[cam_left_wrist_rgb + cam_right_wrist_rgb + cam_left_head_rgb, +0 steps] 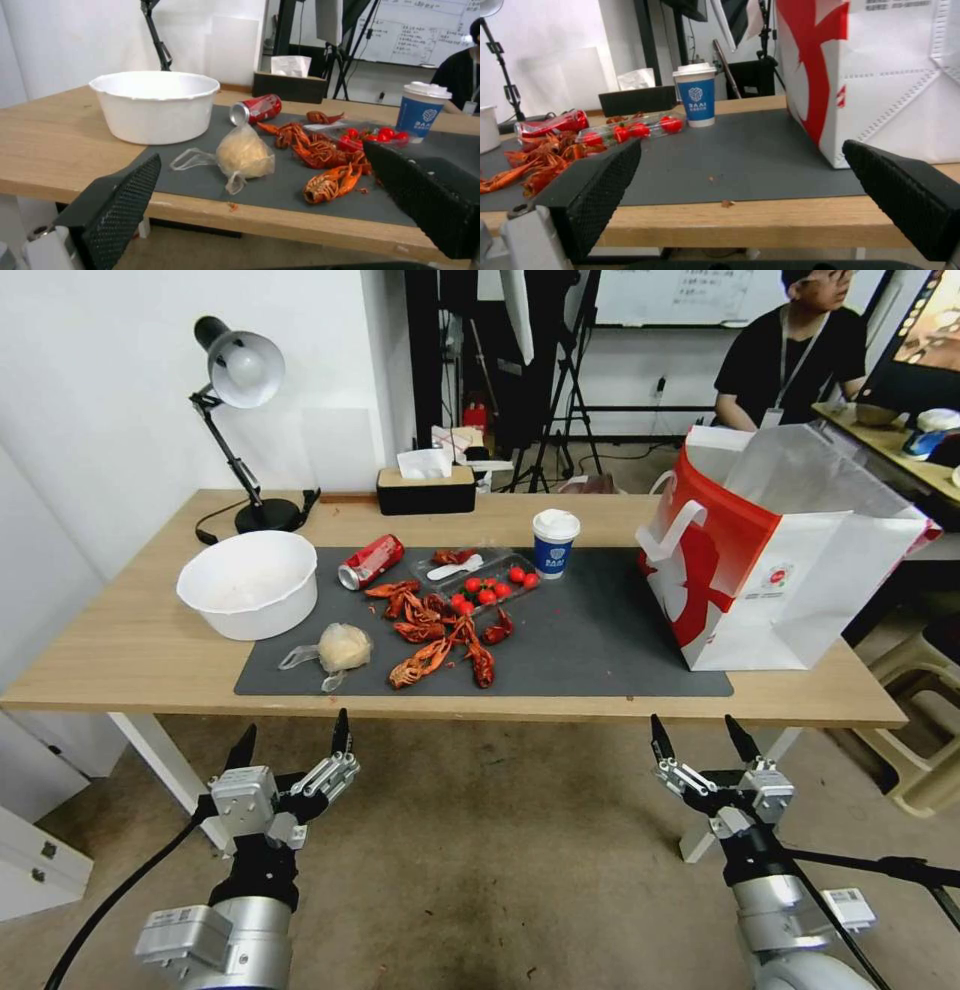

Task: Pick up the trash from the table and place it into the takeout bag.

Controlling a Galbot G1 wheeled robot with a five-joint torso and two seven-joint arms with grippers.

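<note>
We are hovering both pincers just off the table's [120, 660] near edge, left pincer [292, 738] and right pincer [704, 735] spread wide, gripping nothing. Nearest the left one, the small clear bag [243, 155] is lying on the grey mat [590, 640]: light, floppy, likely best pinched at its knotted neck. The red soda can [370, 561] is lying on its side, probably slick and easily dented. The lidded paper cup [555, 542] is standing upright beside the takeout bag [790, 570].
</note>
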